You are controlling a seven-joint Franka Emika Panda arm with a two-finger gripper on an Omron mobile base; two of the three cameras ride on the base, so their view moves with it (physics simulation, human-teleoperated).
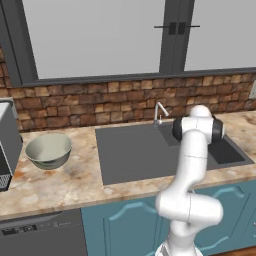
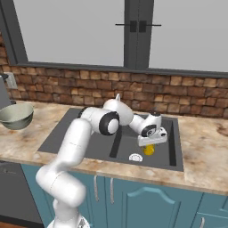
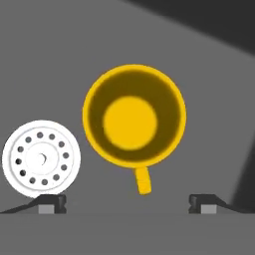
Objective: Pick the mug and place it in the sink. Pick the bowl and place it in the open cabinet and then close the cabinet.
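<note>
The yellow mug point(image 3: 134, 115) stands upright on the sink point(image 1: 130, 150) floor beside the drain point(image 3: 41, 158), set down there. The gripper point(image 3: 127, 201) hangs just above it, jaws wide and holding nothing, while the bowl point(image 1: 48, 150) waits on the counter point(image 1: 60, 180) for the cabinet step

Count: one yellow mug point(image 3: 133, 115); one bowl point(image 1: 48, 150); one sink point(image 1: 135, 155); one drain point(image 3: 41, 158); one tap point(image 1: 160, 112); one bench point(image 1: 55, 182); one dishwasher point(image 1: 42, 235).

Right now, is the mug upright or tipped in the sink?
Upright: the hand view looks straight down into the mug, round rim and bottom showing, standing on the sink floor beside the drain.
</note>
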